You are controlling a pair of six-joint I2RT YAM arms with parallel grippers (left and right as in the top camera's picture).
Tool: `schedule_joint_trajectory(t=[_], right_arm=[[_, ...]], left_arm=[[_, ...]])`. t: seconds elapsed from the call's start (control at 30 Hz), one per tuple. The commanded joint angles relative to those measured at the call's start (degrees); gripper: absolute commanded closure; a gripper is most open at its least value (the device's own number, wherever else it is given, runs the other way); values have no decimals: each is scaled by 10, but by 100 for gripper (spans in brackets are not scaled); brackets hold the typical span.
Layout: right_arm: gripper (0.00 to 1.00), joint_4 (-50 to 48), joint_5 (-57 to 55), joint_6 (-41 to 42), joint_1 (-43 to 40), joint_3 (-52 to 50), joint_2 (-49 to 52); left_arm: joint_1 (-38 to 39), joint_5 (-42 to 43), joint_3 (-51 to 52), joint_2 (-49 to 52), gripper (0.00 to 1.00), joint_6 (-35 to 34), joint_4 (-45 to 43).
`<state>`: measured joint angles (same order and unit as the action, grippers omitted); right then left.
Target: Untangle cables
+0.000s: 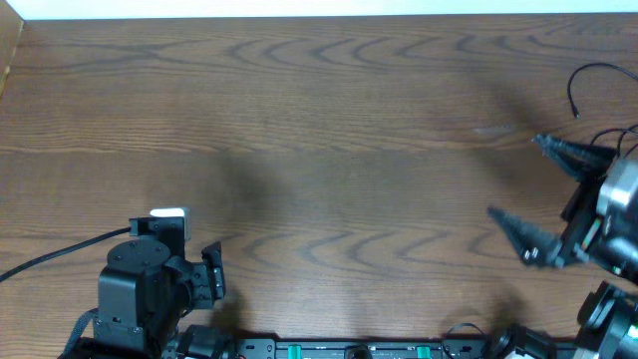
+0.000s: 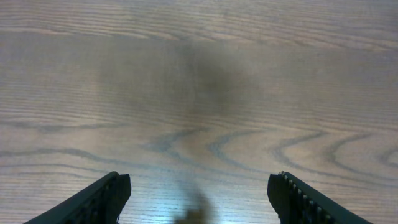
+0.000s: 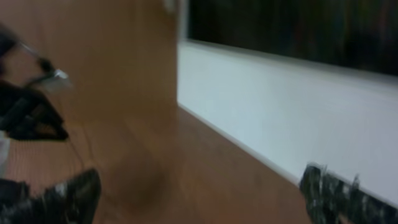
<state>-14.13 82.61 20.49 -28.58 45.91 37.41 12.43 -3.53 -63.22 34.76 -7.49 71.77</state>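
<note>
Overhead, shows the cable [image 1: 571, 92] as one thin black cord arching on the table [image 1: 329, 130] just beyond the right gripper [image 1: 513, 176], not touching it, a small tip at its loose end, with that gripper's fingers spread wide and empty and the left gripper [image 1: 209, 278] well apart from the right gripper, down at the near edge. From the left wrist, gives only the left gripper [image 2: 199, 199] splayed open above wood grain. From the right wrist, through heavy blur, catches the left arm's silvery wrist camera and its thin dark lead up and left of the right gripper [image 3: 205, 194], fingers parted, nothing between.
</note>
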Motion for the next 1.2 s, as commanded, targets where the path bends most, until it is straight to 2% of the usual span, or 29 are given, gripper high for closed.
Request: schedule_joint_trajectory(t=[0.0, 0.2, 0.37, 0.6, 0.73, 0.83, 0.97, 1.03, 1.17], right_arm=[[1, -99, -2, 121, 34, 2, -29], [1, -306, -4, 276, 51, 2, -47], [1, -389, 64, 335, 50, 2, -73], [1, -516, 69, 468, 51, 2, -101], [1, -529, 63, 480, 50, 1, -100], [1, -490, 40, 477, 50, -7, -99], [1, -332, -9, 423, 50, -29, -96], [1, -216, -42, 369, 50, -38, -96], [1, 97, -168, 208, 51, -39, -96]], left_arm=[[-2, -10, 2, 0, 24, 3, 0], [-2, -10, 2, 0, 24, 3, 2], [-2, -10, 2, 0, 24, 3, 2], [-2, -10, 2, 0, 24, 3, 2], [-2, -10, 2, 0, 24, 3, 2], [-2, -10, 2, 0, 24, 3, 2], [-2, -10, 2, 0, 24, 3, 2], [-2, -10, 2, 0, 24, 3, 2], [-2, -10, 2, 0, 24, 2, 2]])
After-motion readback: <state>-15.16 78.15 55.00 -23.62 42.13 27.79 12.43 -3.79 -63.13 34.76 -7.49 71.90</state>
